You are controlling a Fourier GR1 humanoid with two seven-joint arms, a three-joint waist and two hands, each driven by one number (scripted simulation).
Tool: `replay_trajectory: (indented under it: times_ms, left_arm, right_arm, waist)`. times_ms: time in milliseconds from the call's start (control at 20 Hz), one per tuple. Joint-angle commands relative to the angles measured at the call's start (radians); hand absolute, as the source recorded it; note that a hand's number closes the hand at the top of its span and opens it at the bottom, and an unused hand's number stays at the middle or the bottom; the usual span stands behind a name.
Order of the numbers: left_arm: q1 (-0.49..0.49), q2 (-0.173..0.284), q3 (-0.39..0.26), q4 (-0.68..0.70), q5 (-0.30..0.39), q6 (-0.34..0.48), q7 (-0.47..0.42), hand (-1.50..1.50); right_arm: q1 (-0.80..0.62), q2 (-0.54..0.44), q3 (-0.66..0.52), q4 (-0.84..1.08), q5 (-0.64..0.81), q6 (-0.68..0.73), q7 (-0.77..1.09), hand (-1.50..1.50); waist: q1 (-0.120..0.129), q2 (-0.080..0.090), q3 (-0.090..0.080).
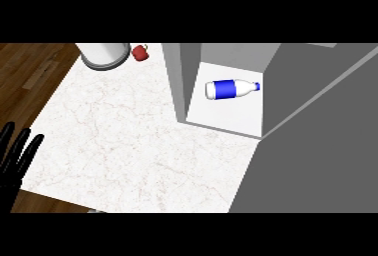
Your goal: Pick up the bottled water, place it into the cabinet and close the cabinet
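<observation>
The bottled water point(231, 88), white with a blue label, lies on its side on the white floor of the grey cabinet point(225, 112), cap pointing right. The cabinet's door point(317, 140) stands open, its large grey panel filling the right of the head view. My left hand point(16, 152) rests at the far left edge, fingers straight and pointing up, holding nothing and far from the bottle. My right hand does not show.
A white round container with a grey base point(103, 54) stands at the counter's back left, with a small red object point(140, 52) beside it. The white marble counter point(133, 145) spreads between my left hand and the cabinet. Wood floor point(29, 65) lies beyond its left edge.
</observation>
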Motion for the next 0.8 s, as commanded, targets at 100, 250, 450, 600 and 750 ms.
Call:
replay_trajectory:
  times_ms: [100,250,450,600,750]
  left_arm:
    - [-0.010,0.019,0.003,0.006,0.003,-0.028,0.012,-1.50]
    - [-0.008,0.031,0.016,0.016,0.008,-0.039,0.014,-1.50]
    - [-0.016,0.030,0.018,0.018,0.019,-0.043,0.018,-1.50]
    - [-0.013,0.044,0.027,0.028,0.020,-0.044,0.026,-1.50]
    - [-0.022,0.046,0.037,0.030,0.028,-0.055,0.022,-1.50]
  right_arm:
    - [-0.153,-0.023,0.104,-0.038,0.044,0.078,0.096,1.50]
    - [-0.182,-0.006,0.107,-0.027,0.024,0.066,0.111,1.50]
    - [-0.208,-0.012,0.103,-0.019,0.015,0.070,0.133,1.50]
    - [-0.240,-0.032,0.086,-0.016,0.014,0.086,0.148,1.50]
    - [-0.259,-0.022,0.068,-0.010,0.002,0.077,0.143,1.50]
  waist:
    - [0.039,0.001,-0.006]
    - [0.034,-0.001,-0.007]
    - [0.021,-0.001,-0.008]
    - [0.028,0.002,-0.008]
    - [0.028,0.004,-0.010]
